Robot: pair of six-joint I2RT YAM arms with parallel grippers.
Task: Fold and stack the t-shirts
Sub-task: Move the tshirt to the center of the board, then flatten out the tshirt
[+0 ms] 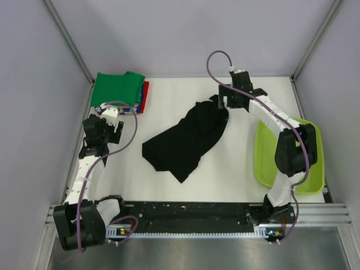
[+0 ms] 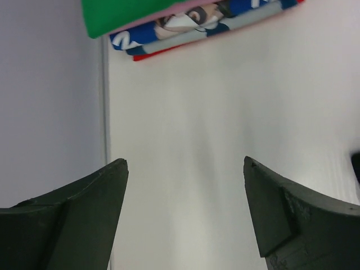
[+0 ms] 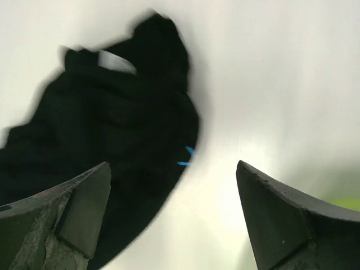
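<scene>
T-shirt (image 3: pixel 112 129) under wide-open, seemingly empty tool (image 3: pixel 173 165)

The black t-shirt (image 1: pixel 185 138) is matt, rumpled cloth. The lime-green tub (image 1: pixel 263 160) looks smooth, glossy plastic; the white bench (image 1: pixel 225 169) is matt

The crumpled black cloth shirt (image 1: pixel 188 140) lay slantwise across the middle of the white surface (image 1: pixel 169 95), leaving a bare strip on either side. In the far left corner a stack of folded cloth shirts (image 1: pixel 118 90), green on top, sat close to the grey left wall (image 1: pixel 28 112). Bare surface lay between the stack and the wide-apart left jaws. The lime-green plastic tub (image 1: pixel 263 163) filled the right edge, with the right arm (image 1: pixel 270 115) reaching over it. Open surface separated the black shirt from the tub.
</scene>
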